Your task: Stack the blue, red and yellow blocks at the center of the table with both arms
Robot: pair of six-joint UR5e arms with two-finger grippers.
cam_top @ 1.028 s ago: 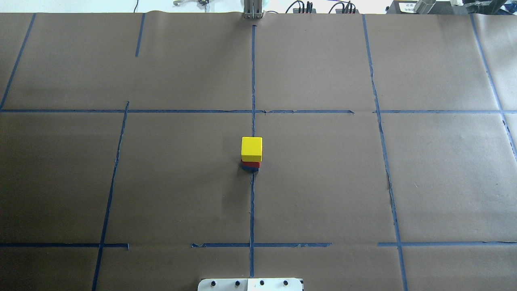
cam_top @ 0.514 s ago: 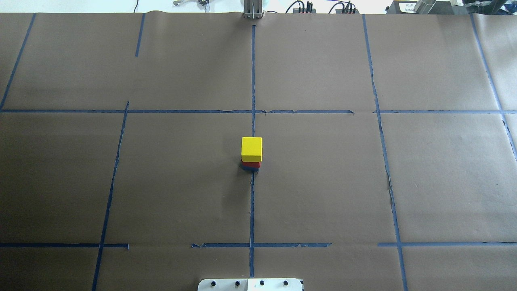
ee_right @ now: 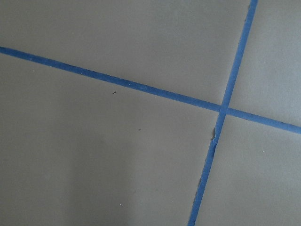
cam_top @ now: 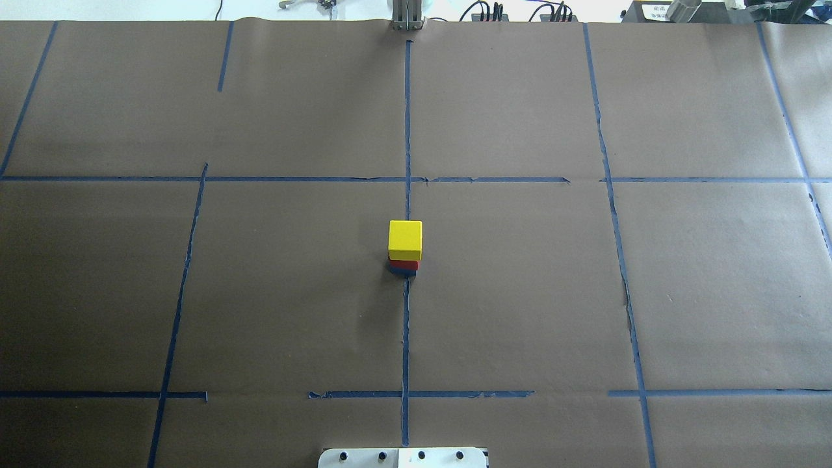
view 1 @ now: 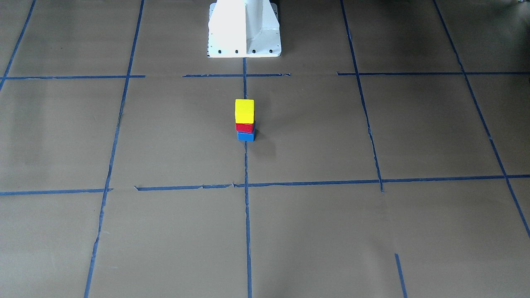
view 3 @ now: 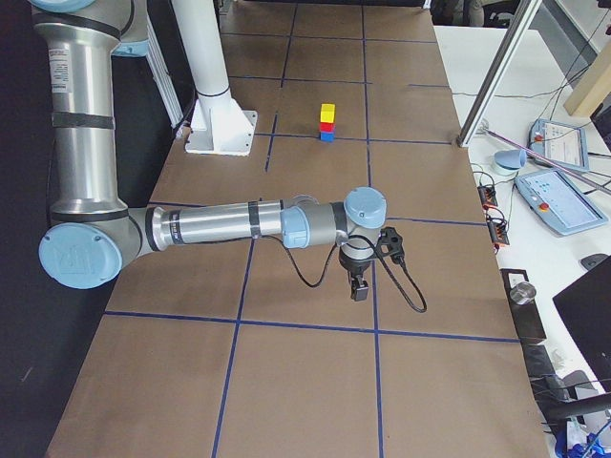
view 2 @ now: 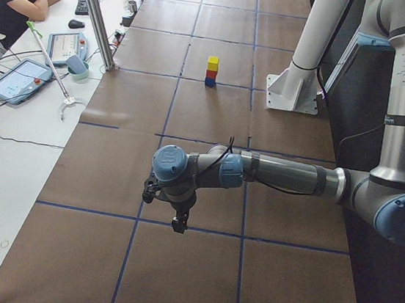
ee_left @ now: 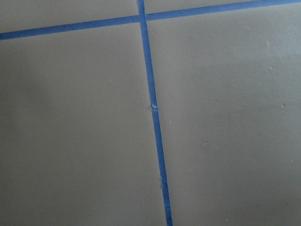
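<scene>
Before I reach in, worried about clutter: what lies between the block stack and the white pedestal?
Nothing but bare table crossed by blue tape, per the front-facing view.

Three blocks are counted: one yellow block (view 1: pixel 244 111), one red block (view 1: pixel 244 127), one blue block (view 1: pixel 246 136); two arms are seen, left arm (view 2: pixel 288 177) and right arm (view 3: pixel 210 227); one pedestal (view 1: pixel 244 25) is noted.

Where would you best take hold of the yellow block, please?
Grip the yellow block by two opposite side faces, coming straight down: it tops the stack, upright over the red block and blue block, flat sides free; a sideways push might topple it.
</scene>
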